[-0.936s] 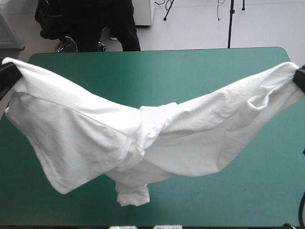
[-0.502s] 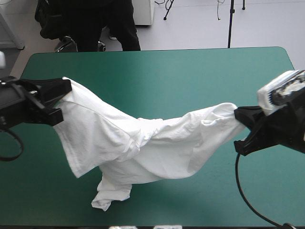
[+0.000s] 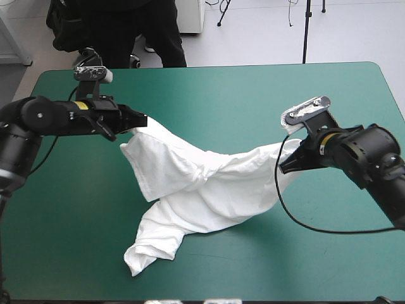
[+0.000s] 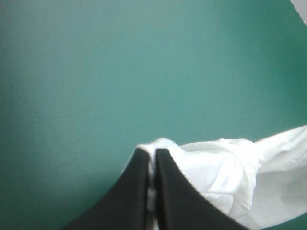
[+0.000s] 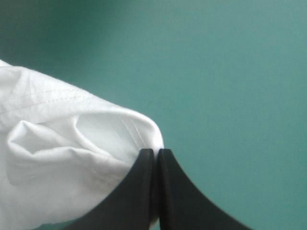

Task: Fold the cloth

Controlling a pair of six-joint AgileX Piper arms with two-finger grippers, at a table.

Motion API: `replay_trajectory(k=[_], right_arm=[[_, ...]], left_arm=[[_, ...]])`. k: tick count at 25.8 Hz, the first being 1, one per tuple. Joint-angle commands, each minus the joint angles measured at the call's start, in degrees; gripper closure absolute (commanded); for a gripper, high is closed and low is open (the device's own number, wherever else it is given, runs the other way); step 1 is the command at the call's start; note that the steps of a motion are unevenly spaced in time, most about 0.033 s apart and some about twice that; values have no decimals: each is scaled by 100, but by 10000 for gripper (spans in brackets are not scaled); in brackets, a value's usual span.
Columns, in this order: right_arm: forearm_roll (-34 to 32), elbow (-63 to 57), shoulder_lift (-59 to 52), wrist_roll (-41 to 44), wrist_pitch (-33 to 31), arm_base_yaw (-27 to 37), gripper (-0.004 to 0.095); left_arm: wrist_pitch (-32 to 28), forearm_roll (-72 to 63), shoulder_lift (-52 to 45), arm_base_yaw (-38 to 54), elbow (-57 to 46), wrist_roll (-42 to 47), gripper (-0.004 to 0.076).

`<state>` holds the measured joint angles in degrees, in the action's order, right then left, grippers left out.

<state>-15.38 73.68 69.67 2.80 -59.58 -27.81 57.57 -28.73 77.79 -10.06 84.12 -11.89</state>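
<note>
The white T-shirt (image 3: 202, 190) sags across the middle of the teal-green table (image 3: 253, 88), a twisted tail trailing toward 7 o'clock. The left gripper (image 3: 140, 121) is clenched on its 10 o'clock corner, the right gripper (image 3: 288, 163) on its 3 o'clock edge. To spread it well, both arms should probably draw apart evenly, pulling out the central twist before lowering it flat.

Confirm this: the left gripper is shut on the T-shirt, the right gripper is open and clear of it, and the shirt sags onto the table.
One error: the right gripper is also shut on the T-shirt, as the right wrist view shows. The left gripper holds it and it sags onto the table, as stated.
</note>
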Motion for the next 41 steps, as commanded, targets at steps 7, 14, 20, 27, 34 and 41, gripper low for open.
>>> replay_trajectory(k=[7,14,20,27,34,41], right_arm=[[-1268,201,1614,787,914,525,925],[-97,204,2101,289,837,941,752],[-28,626,2008,215,691,1138,296],[-52,1432,1450,176,283,1171,210],[-40,1507,612,12,-256,1171,210],[-1,1507,-73,3,-359,1171,210]], left_arm=[[-1099,-1064,1470,-14,142,-857,733],[-1146,-1031,1758,-14,142,-918,633],[-852,-744,1751,-14,346,-1110,197],[1153,425,1729,-14,1419,-509,125],[1626,1649,1095,-492,1330,238,126],[1636,2184,-152,-1355,48,719,126]])
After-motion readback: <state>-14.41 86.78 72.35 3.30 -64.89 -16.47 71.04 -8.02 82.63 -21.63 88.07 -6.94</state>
